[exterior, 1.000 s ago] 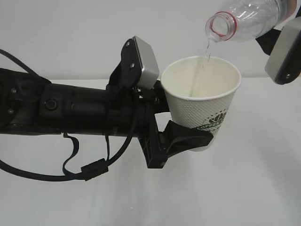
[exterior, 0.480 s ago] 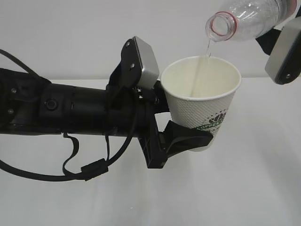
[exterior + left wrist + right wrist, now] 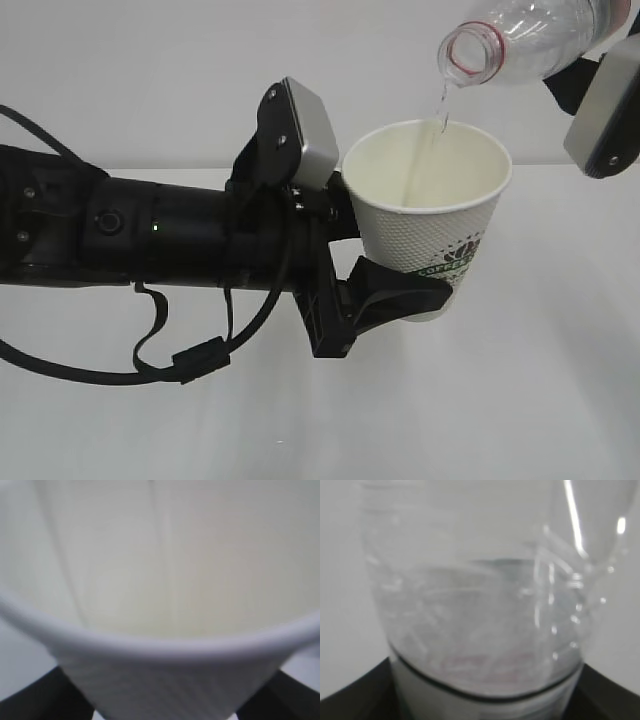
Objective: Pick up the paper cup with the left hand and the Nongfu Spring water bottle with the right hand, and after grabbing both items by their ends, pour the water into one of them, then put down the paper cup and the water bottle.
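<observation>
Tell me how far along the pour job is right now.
Done: both pickups. The left hand grips the paper cup near its base, clear of the table, and the right hand holds the Nongfu Spring water bottle tilted, mouth down over the cup. In hand: a thin stream of water is falling into the cup. Left: finish pouring, right the bottle, set both down.

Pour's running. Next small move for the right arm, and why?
Probably hold the tilt a moment longer, then ease the Nongfu Spring water bottle back upright. A thin stream of water falls from its mouth into the paper cup, gripped low by the left hand; the right wrist view shows water left in the bottle.
</observation>
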`<state>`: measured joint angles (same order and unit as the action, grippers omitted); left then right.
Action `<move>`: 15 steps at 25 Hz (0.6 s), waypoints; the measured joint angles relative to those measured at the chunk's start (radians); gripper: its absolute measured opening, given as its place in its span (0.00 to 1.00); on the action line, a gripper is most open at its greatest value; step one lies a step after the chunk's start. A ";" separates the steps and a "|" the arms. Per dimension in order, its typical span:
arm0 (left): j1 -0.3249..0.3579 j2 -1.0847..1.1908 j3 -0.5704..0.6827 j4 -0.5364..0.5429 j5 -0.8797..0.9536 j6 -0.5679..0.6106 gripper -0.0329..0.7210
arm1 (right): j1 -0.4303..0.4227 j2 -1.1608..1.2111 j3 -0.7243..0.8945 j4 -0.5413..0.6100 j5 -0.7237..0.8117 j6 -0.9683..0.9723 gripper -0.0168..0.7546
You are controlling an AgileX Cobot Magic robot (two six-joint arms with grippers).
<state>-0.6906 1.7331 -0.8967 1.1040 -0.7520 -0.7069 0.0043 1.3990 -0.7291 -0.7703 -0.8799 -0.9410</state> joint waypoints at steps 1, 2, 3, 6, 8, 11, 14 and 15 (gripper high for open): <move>0.000 0.000 0.000 0.000 0.000 0.000 0.77 | 0.000 0.000 0.000 0.000 -0.002 0.000 0.67; 0.000 0.000 0.000 0.000 0.000 0.000 0.77 | 0.000 0.000 0.000 0.000 -0.003 0.000 0.67; 0.000 0.000 0.000 0.000 0.000 0.000 0.77 | 0.000 0.000 0.000 0.000 -0.005 0.000 0.67; 0.000 0.000 0.000 0.000 0.000 0.000 0.77 | 0.000 0.000 0.000 0.000 -0.005 0.000 0.67; 0.000 0.000 0.000 0.000 0.000 0.000 0.77 | 0.000 0.000 0.000 0.000 -0.005 0.000 0.67; 0.000 0.000 0.000 0.000 0.000 0.000 0.77 | 0.000 0.000 0.000 0.000 -0.005 0.000 0.67; 0.000 0.000 0.000 0.000 0.000 0.000 0.77 | 0.000 0.000 0.000 0.000 -0.005 0.000 0.67; 0.000 0.000 0.000 0.000 0.000 0.000 0.77 | 0.000 0.000 0.000 0.000 -0.007 0.000 0.67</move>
<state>-0.6906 1.7331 -0.8967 1.1040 -0.7520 -0.7069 0.0043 1.3990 -0.7291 -0.7703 -0.8870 -0.9414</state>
